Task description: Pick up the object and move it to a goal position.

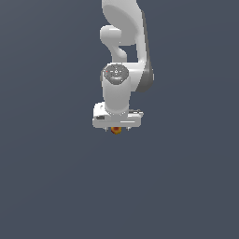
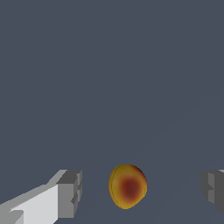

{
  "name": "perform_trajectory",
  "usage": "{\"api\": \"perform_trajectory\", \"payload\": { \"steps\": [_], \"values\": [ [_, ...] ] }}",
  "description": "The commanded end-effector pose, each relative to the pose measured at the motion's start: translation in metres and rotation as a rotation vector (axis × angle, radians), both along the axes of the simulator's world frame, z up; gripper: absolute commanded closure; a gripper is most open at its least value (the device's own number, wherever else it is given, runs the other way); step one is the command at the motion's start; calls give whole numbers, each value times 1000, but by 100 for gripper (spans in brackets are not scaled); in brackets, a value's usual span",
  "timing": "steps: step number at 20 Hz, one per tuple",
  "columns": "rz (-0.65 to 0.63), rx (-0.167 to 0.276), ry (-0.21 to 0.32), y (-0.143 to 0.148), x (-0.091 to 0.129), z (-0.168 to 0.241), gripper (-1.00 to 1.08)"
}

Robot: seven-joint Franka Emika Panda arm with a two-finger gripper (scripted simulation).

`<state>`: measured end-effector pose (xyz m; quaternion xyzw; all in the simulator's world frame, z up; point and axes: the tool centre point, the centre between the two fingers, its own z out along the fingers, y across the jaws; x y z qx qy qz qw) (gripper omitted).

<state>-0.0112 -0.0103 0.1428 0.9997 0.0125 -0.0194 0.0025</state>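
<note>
Grey ground; one ball (image 2: pixel 127 186) between two fingers (image 2: pixel 70 194).

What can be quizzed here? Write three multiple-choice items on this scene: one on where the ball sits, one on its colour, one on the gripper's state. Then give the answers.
1. Where is the ball?
A. between the two fingers
B. far off beside the arm
C. on top of the gripper

2. What colour is the ball?
A. blue
B. orange-red with yellow
C. green

3. How does the gripper stand?
A. shut on the ball
B. open, with gaps on both sides of the ball
C. out of sight

Answers: 1 A, the wrist view shows it between the fingers; 2 B, a red centre with a yellowish edge; 3 B, neither finger touches the ball.
</note>
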Motion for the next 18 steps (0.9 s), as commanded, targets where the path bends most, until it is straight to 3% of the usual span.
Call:
{"api": "perform_trajectory", "payload": {
  "steps": [1,18],
  "values": [
    [0,0,0,0,0,0,-92],
    [-36,23,-3,-13,-3,2,-92]
  ]
}}
